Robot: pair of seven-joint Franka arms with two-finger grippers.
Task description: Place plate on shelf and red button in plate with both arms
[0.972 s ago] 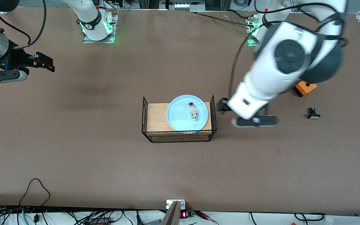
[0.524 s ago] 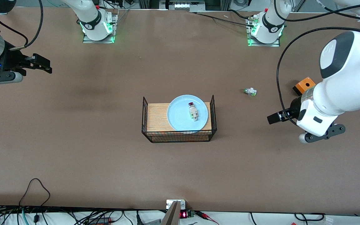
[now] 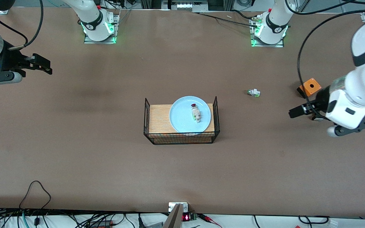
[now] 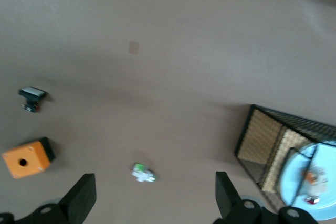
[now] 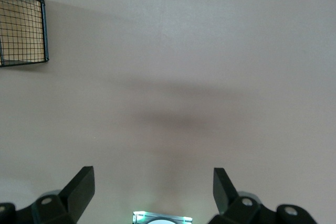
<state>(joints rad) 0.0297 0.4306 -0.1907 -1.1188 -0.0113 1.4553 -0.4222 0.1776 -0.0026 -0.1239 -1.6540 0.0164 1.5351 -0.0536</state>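
The pale blue plate (image 3: 182,115) lies on the wooden floor of a black wire basket (image 3: 147,122) at mid-table, at the basket's end toward the left arm. The red button (image 3: 195,112) lies on its side on the plate, red cap pointing toward the robots' bases. Both also show in the left wrist view: plate (image 4: 294,179), button (image 4: 314,180). My left gripper (image 3: 296,111) is open and empty (image 4: 152,199), up over the table toward the left arm's end. My right gripper (image 3: 44,64) is open and empty (image 5: 152,187), over bare table at the right arm's end.
A small white part with a green end (image 3: 253,92) lies between the basket and the left gripper (image 4: 143,173). An orange box (image 3: 310,86) lies near the left arm (image 4: 27,157). A black part with a white cap (image 4: 32,97) lies beside it. Cables run along the front edge.
My left arm has swung from beside the basket out toward its own end of the table, uncovering the green-ended white part. My right gripper has drifted slightly. Plate and button have not moved.
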